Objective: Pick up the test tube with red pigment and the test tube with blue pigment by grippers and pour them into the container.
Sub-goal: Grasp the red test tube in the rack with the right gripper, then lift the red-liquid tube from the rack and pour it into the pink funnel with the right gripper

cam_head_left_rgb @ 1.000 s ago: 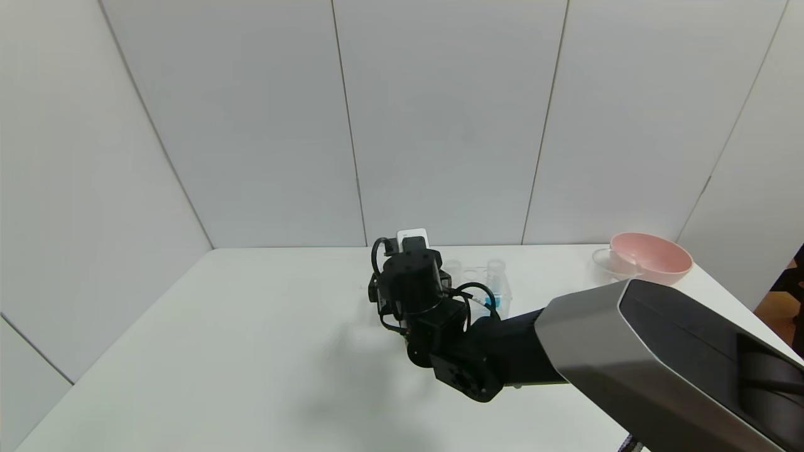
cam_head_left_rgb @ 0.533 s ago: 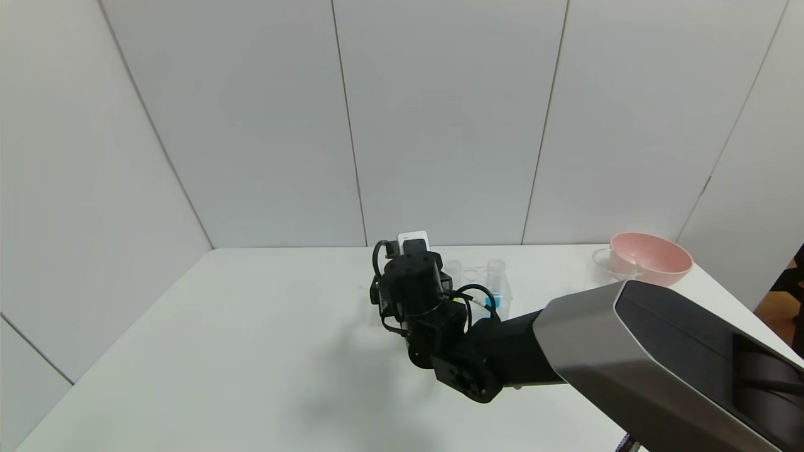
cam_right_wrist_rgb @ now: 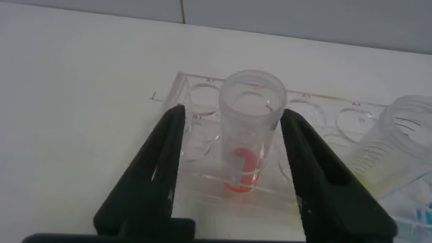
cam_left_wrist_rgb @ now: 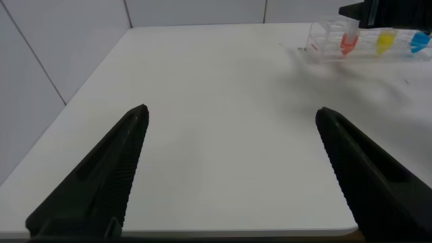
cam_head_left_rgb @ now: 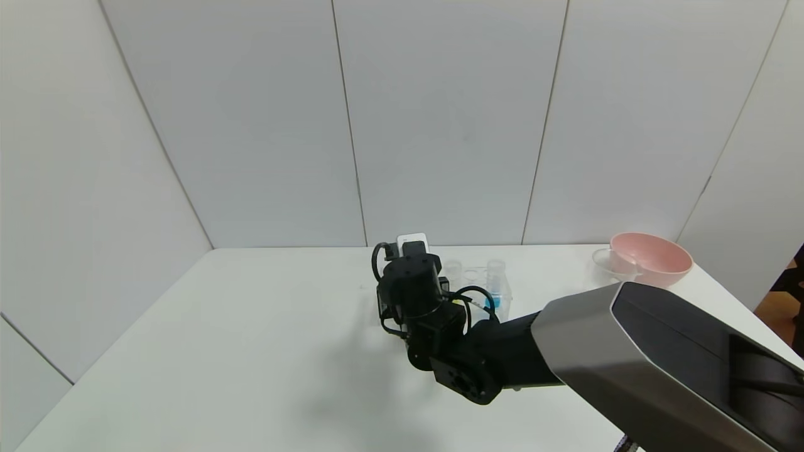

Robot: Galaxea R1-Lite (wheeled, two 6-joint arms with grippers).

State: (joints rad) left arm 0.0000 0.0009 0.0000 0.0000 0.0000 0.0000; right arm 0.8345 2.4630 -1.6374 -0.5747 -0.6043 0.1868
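The test tube with red pigment [cam_right_wrist_rgb: 250,135] stands upright in a clear tube rack [cam_right_wrist_rgb: 202,121]. My right gripper [cam_right_wrist_rgb: 233,112] is partly open, with one finger on each side of this tube and small gaps to it. In the head view the right wrist [cam_head_left_rgb: 411,282] hides the red tube. The test tube with blue pigment [cam_head_left_rgb: 492,302] stands at the rack's right end, and it also shows in the left wrist view [cam_left_wrist_rgb: 420,40]. The clear container [cam_head_left_rgb: 608,260] stands far right beside the pink bowl. My left gripper [cam_left_wrist_rgb: 229,116] is open and empty over the table's near left part.
A tube with yellow liquid [cam_left_wrist_rgb: 385,42] stands in the rack between the red and blue ones, and shows next to my right gripper [cam_right_wrist_rgb: 398,155]. The pink bowl [cam_head_left_rgb: 653,258] sits at the back right corner. White walls enclose the table on the back and the sides.
My right gripper has partly closed. The tubes and the rack have not moved.
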